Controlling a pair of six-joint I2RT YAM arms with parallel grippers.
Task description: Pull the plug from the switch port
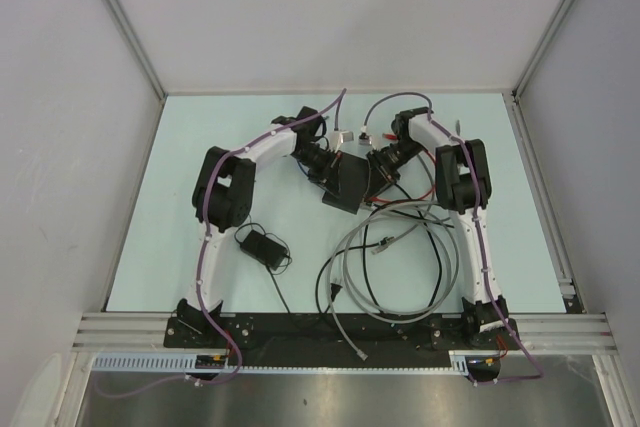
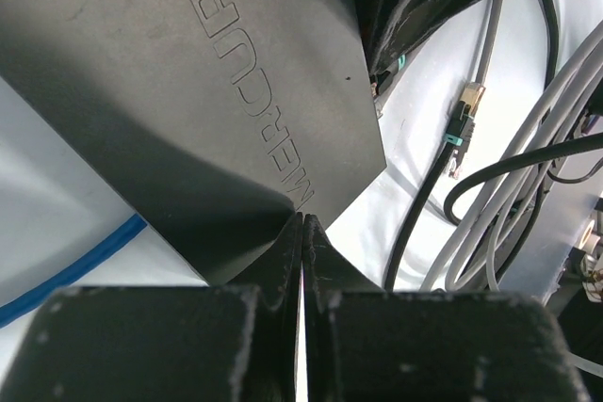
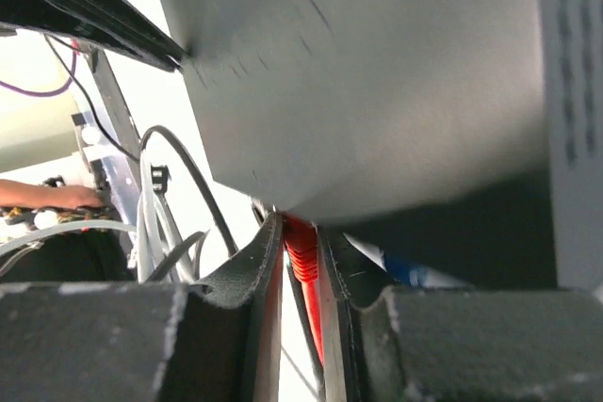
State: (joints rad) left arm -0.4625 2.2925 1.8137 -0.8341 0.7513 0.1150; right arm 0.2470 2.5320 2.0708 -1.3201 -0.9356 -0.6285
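Observation:
The switch (image 1: 346, 183) is a flat matte-black box in the middle of the table. In the left wrist view its top (image 2: 207, 72) bears raised lettering. My left gripper (image 2: 303, 222) is shut and empty, its tips against the switch's near corner; from above it (image 1: 324, 164) sits at the switch's left side. My right gripper (image 3: 300, 230) is shut on the red plug (image 3: 302, 253), whose ribbed boot meets the switch's edge (image 3: 377, 72). From above the right gripper (image 1: 381, 168) is at the switch's right side. The port itself is hidden.
A small black power adapter (image 1: 257, 244) with a thin cord lies front left. Coiled grey cables (image 1: 352, 277) and black cables lie in front of the switch. A loose teal-tipped plug (image 2: 462, 124) lies nearby. A blue cable (image 2: 75, 267) runs under the switch.

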